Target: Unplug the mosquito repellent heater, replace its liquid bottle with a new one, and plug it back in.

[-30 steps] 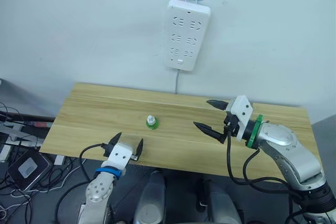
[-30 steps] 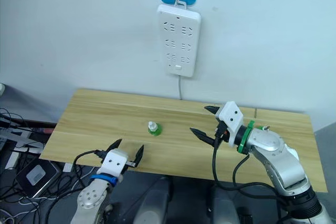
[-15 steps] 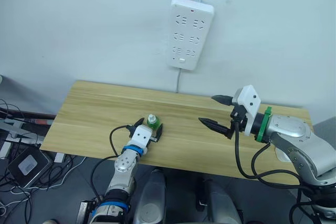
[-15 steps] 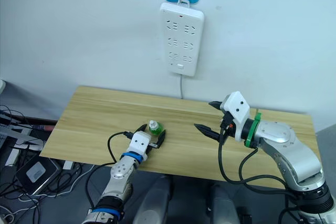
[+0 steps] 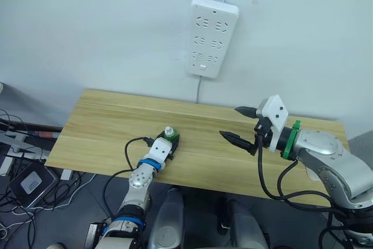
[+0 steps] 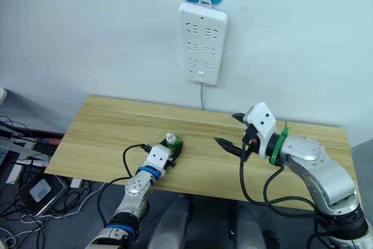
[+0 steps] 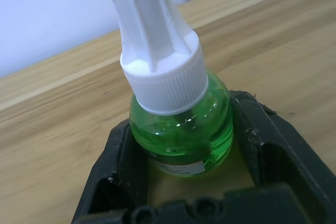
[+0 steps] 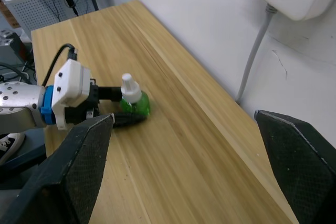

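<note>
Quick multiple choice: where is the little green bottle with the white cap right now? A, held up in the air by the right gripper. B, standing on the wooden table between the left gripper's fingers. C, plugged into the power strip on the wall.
B: the green bottle stands upright on the wooden table, with the left gripper reaching around its base.

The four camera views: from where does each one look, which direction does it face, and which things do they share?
Left eye and right eye views: on the head, facing forward and down at the wooden table, wall power strip, both arms.
Left wrist view: between its own fingers, flanking the green bottle.
Right wrist view: along its open fingers, facing the left gripper at the bottle.
Shared: bottle and table appear in all views.
</note>
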Tool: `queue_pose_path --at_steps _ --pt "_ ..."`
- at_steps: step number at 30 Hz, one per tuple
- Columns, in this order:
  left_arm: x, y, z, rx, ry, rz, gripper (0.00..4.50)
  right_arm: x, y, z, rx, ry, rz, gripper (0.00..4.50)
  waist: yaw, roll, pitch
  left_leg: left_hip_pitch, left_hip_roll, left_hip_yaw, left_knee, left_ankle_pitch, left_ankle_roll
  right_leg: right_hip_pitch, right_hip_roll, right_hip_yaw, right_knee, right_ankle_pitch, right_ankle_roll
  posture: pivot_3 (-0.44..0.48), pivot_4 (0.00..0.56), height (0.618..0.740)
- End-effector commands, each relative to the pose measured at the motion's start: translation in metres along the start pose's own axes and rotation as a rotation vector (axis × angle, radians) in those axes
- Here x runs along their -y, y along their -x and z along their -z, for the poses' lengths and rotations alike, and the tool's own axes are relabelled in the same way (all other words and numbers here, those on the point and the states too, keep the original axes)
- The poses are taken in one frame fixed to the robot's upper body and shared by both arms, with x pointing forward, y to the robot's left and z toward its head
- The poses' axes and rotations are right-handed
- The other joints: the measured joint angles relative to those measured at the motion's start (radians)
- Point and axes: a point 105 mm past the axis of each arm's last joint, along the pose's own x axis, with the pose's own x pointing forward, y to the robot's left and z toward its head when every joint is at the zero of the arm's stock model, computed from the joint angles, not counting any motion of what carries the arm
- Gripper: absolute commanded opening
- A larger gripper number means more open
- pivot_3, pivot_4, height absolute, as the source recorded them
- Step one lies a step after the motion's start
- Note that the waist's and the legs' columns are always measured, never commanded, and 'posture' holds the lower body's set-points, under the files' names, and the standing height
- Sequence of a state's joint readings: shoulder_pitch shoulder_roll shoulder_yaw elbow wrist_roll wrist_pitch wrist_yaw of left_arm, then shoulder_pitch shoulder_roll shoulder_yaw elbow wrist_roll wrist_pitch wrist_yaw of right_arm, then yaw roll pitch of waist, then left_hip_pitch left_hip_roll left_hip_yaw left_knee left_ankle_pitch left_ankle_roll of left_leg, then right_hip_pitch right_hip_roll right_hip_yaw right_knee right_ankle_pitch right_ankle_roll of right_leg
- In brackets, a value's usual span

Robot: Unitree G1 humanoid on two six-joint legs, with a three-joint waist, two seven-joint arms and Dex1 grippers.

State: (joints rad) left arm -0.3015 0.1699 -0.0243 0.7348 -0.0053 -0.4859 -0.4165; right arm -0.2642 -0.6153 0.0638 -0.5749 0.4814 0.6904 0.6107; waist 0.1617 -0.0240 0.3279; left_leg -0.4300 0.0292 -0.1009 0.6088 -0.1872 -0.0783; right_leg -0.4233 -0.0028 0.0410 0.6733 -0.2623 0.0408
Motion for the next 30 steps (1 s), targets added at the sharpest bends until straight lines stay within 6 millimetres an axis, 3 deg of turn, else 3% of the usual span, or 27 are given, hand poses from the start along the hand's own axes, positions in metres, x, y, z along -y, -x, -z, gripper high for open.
queue_pose_path --at_steps 1,4,8,13,19,23,29,30 --pt "0.021 -0.012 -0.05 0.104 -0.087 0.315 2.18 -0.009 -0.004 -0.006 0.051 0.027 -0.045 4.5 0.0 0.0 0.0 0.0 0.0 0.0 0.0 0.0 0.0 0.0 0.0 0.0 0.0 0.0 0.0 0.298 0.304 0.74" --pt "0.035 -0.008 -0.091 0.144 -0.135 0.632 2.18 -0.017 -0.007 -0.006 0.059 0.034 -0.105 4.5 0.003 0.0 -0.001 -0.002 0.0 -0.002 0.0 0.0 -0.001 -0.001 0.001 -0.003 0.001 0.0 0.0 0.299 0.279 0.74" --pt "0.039 -0.002 -0.119 0.127 -0.186 0.904 2.18 -0.028 -0.011 -0.008 0.075 0.035 -0.174 4.5 0.0 0.001 -0.001 -0.002 0.0 -0.002 0.0 0.001 -0.001 -0.001 0.001 -0.003 -0.001 0.0 0.0 0.284 0.26 0.74" --pt "0.049 -0.006 -0.129 0.134 -0.259 1.063 2.18 -0.028 -0.019 -0.012 0.111 0.045 -0.153 4.5 -0.006 0.0 -0.002 -0.002 0.0 -0.001 0.0 0.001 -0.001 -0.001 0.001 -0.002 -0.002 0.0 0.0 0.257 0.24 0.74" --pt "0.056 -0.016 -0.141 0.168 -0.263 1.103 2.18 -0.028 -0.033 -0.018 0.159 0.028 -0.101 4.5 -0.017 0.0 -0.002 -0.003 0.0 -0.002 0.001 0.001 -0.001 -0.001 0.001 -0.003 -0.001 0.0 0.0 0.221 0.234 0.74" --pt "0.055 -0.018 -0.141 0.17 -0.262 1.109 2.18 -0.032 -0.036 -0.017 0.16 0.022 -0.113 3.56 -0.033 -0.001 -0.002 -0.003 0.0 -0.002 0.001 0.001 -0.001 -0.001 0.001 -0.002 -0.001 0.0 0.0 0.217 0.238 0.74" --pt "0.056 -0.017 -0.14 0.17 -0.27 1.119 2.18 -0.032 -0.037 -0.015 0.162 0.021 -0.111 1.24 -0.048 -0.001 -0.003 -0.003 0.0 -0.003 0.001 0.001 -0.002 -0.001 0.001 -0.003 0.001 0.0 0.0 0.223 0.243 0.74" --pt "0.056 -0.017 -0.139 0.17 -0.272 1.12 2.18 -0.032 -0.037 -0.015 0.161 0.022 -0.111 1.02 -0.05 -0.001 -0.003 -0.003 0.0 -0.003 0.001 0.001 -0.002 -0.001 0.001 -0.003 0.001 0.0 0.0 0.223 0.243 0.74"
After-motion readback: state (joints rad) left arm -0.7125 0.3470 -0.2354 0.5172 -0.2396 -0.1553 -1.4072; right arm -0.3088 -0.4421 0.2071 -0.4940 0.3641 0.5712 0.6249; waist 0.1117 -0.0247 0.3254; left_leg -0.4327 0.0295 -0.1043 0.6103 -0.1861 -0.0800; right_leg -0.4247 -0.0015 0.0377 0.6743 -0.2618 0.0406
